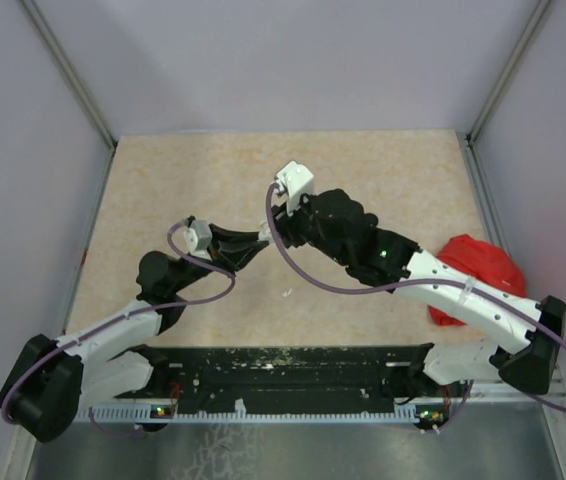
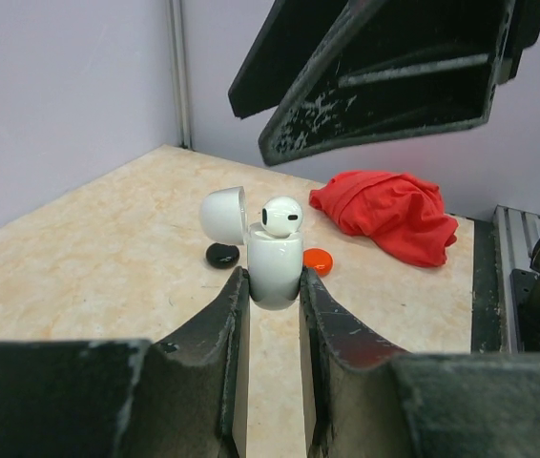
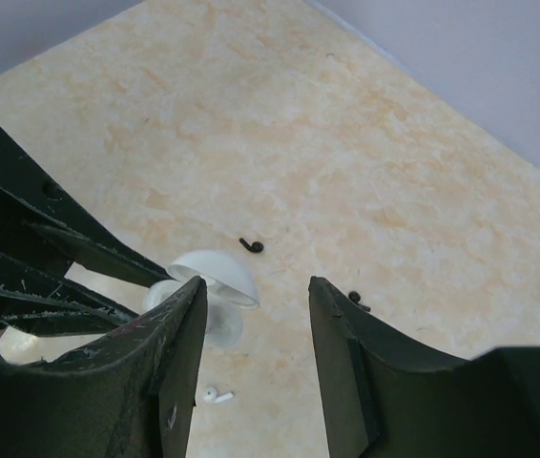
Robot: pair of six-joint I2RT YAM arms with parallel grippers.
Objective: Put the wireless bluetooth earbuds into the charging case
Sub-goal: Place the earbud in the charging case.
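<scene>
Earbud (image 2: 281,216) stem hidden (inside case (image 2: 275,272)).

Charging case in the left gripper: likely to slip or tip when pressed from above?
Probably slippery: the charging case looks glossy and rounded, pinched low by the left gripper. Its open lid hangs sideways, so it might twist.
</scene>
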